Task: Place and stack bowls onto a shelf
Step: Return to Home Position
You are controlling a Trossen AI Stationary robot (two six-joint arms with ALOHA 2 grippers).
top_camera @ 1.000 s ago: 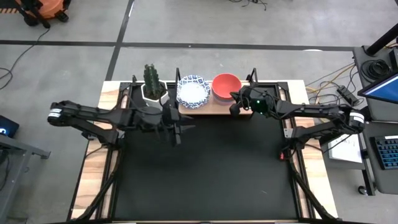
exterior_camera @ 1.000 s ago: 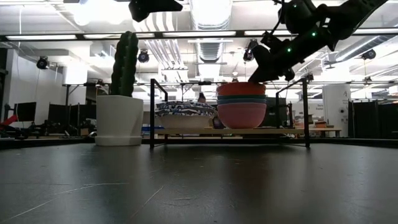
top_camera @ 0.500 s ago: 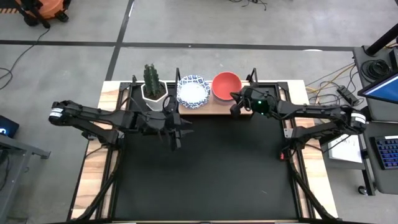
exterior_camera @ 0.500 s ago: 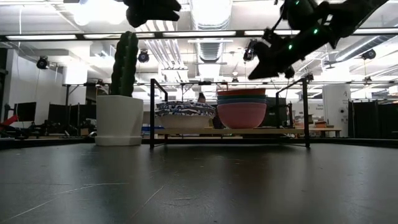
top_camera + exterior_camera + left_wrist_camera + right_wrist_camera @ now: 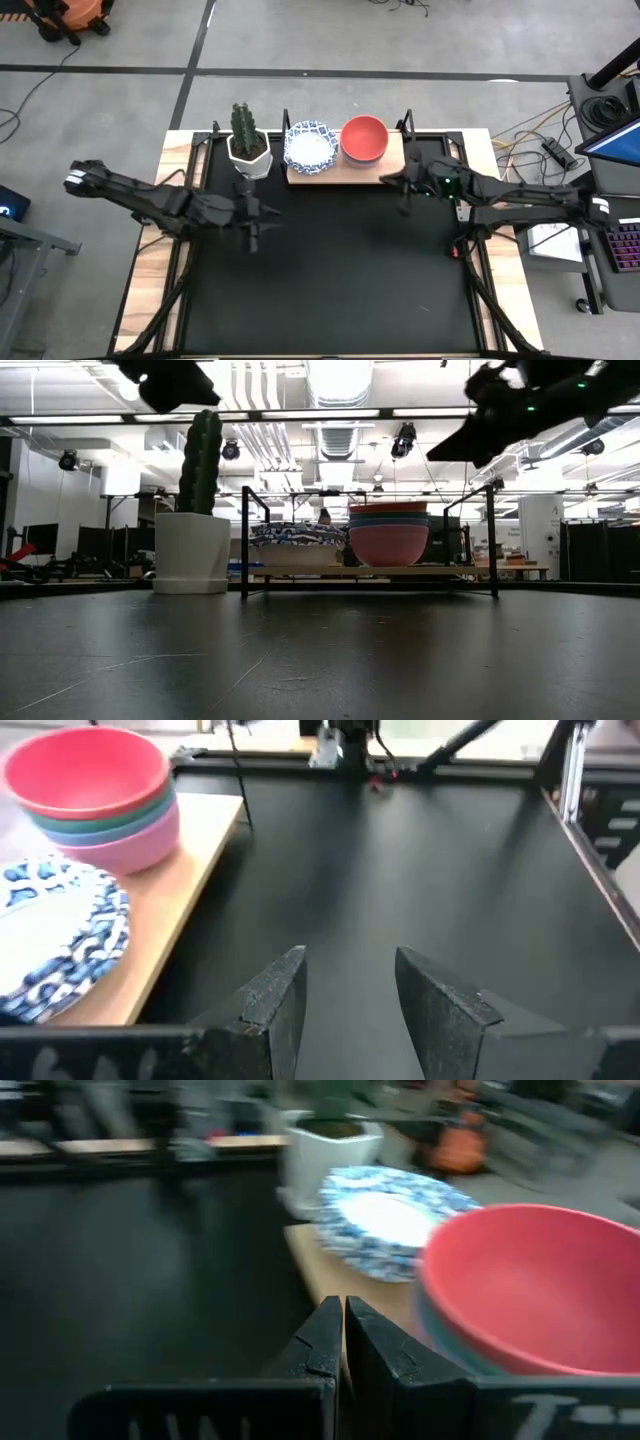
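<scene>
Stack of bowls and stack of plates on shelf; L gripper spread, R gripper pressed together, both empty over mat.

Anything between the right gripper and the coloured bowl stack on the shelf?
Nothing visible. The right gripper, shut and empty, hangs over the black mat off the shelf's front edge. The red-topped bowl stack sits just ahead, with only bare board between.
</scene>
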